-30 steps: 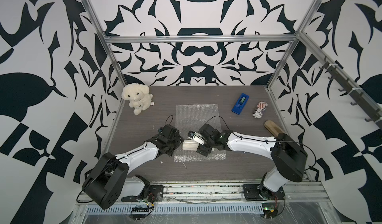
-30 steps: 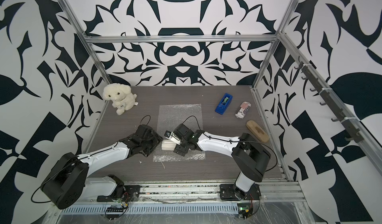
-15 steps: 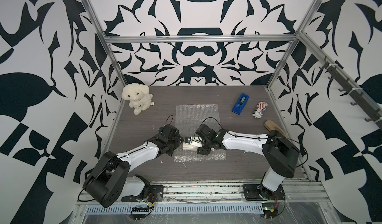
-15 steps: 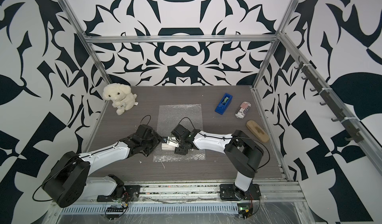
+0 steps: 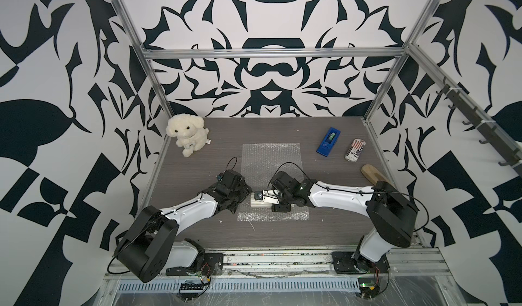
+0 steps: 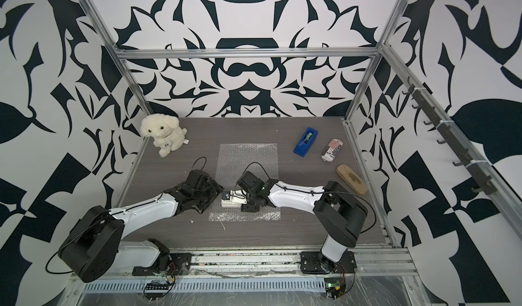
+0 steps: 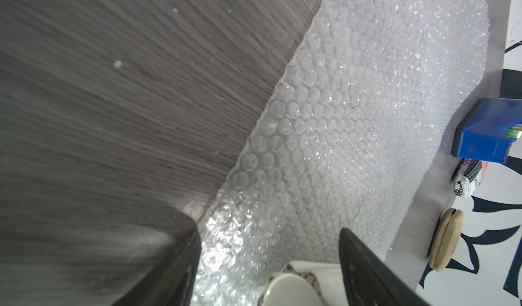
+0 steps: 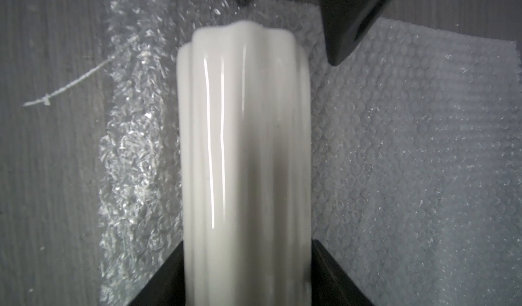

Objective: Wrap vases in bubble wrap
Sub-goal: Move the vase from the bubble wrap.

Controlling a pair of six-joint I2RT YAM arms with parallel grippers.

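Right tool (image 8: 248,242) pinches the vase (image 8: 245,121) at six o'clock on the bubble wrap (image 5: 271,160); left tool (image 7: 268,229) stands spread. The glossy ribs may slip from that pinch.

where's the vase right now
In both top views the vase lies on its side on the near end of the bubble wrap, held in the right gripper, with the open left gripper at its base end.
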